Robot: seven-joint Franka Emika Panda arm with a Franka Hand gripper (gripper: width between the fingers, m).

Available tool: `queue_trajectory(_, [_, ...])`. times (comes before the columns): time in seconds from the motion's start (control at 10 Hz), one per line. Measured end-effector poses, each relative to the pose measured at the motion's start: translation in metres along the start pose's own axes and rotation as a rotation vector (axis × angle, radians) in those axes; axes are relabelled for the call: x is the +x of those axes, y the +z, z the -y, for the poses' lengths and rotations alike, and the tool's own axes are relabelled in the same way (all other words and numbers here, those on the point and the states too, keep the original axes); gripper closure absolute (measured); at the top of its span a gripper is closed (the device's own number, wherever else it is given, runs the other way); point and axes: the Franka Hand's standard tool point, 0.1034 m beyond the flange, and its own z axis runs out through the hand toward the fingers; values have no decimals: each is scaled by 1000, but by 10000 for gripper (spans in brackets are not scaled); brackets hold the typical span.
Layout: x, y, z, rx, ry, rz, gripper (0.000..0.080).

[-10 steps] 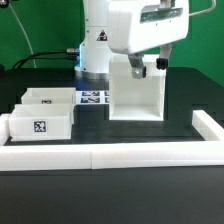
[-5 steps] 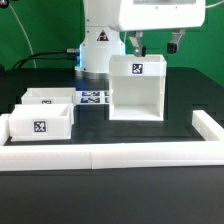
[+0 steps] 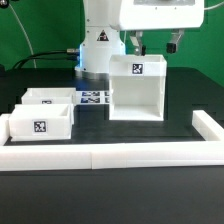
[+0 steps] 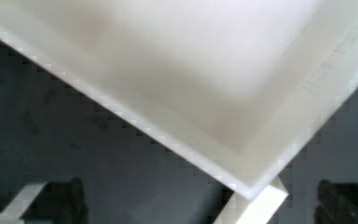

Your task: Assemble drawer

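The tall white box shell [image 3: 137,90] stands upright on the black table, open side facing the front, with a square tag on its top front edge. Two small open-top trays sit at the exterior view's left: the front tray [image 3: 40,122] and the one behind it [image 3: 50,98], each with a tag. My gripper [image 3: 156,44] hangs just above the shell's top, open and empty, its fingers [image 3: 137,44] apart. In the wrist view the shell [image 4: 194,70] fills the upper middle of the frame as a white open box corner, with the gripper [image 4: 202,203] open and its dark fingertips [image 4: 51,200] at either side.
A long low white border wall [image 3: 110,155] runs along the front and turns back at the exterior view's right [image 3: 210,125]. The marker board [image 3: 93,98] lies flat between the trays and the shell. The robot base [image 3: 98,50] stands behind.
One second ago the gripper was down at the shell's top edge, covering its tag. It has since risen clear of the shell. The shell and trays have not moved.
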Motion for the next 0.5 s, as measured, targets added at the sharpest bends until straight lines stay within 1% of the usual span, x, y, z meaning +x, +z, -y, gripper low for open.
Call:
queue_trajectory(0.1, [-1,-1,1,-1,24,-2,150])
queue_trajectory(0.2, [-10,-2,6,-8,184,-10,150])
queue_trajectory(0.3, [-23,0,16,-10,316,-20,150])
queue_trajectory(0.5, [-31,9,34,-10,494,3,150])
